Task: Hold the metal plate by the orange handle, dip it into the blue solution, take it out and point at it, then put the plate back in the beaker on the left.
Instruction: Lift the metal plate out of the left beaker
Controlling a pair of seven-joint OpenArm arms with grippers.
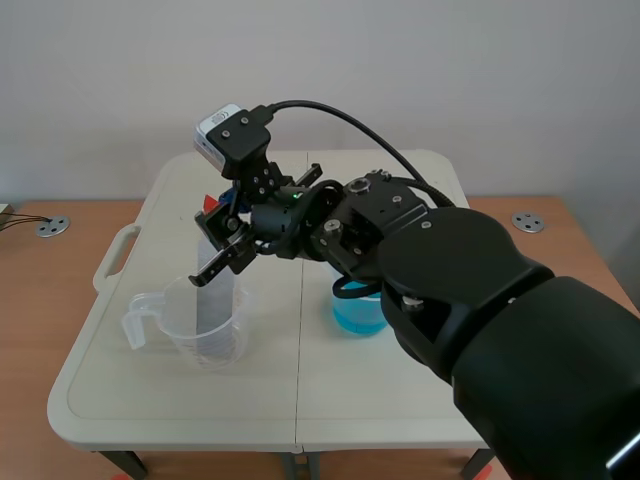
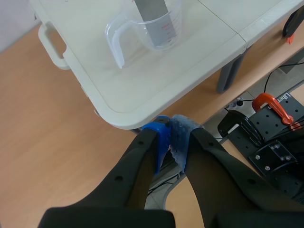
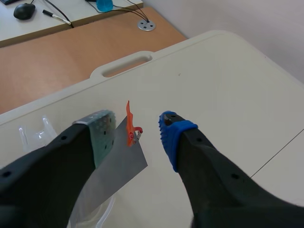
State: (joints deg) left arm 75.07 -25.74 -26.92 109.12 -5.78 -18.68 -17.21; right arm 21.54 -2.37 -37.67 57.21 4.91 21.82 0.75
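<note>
**Left end effector** [image 2: 170, 135]: two thick black fingers pressed together on nothing, their blue dotted pads [image 2: 159, 140] meeting face to face. It hangs off the near corner of the counter [image 1: 300, 400], above a wood-grain surface [image 2: 47, 118].

**Counter:** a matt, off-white moulded plastic top with rounded corners, a centre seam and a slotted carry handle [image 1: 115, 258] at its left edge.

**Measuring beaker** [image 1: 215, 345]: clear plastic and cylindrical, with printed graduations and a looped grip turned to the left. It stands on the counter's left half.

**Metal plate** [image 1: 218, 300]: a flat, dull-grey rectangular strip with a smooth face. It stands on end inside the measuring beaker and rises above the rim.

**Orange handle** [image 3: 129, 124]: a small, thin, clip-like tab at the plate's top.

**Right end effector** [image 3: 136, 119]: fingers spread, with a grey-green dotted pad [image 3: 102, 133] on one side of the orange handle and a blue pad [image 3: 172, 135] on the other. Neither pad touches the handle. The glossy black arm crosses the counter from the right.

**Blue solution** [image 1: 358, 318]: a clear turquoise liquid in a round transparent vessel on the counter's right half, partly hidden beneath that arm.
</note>
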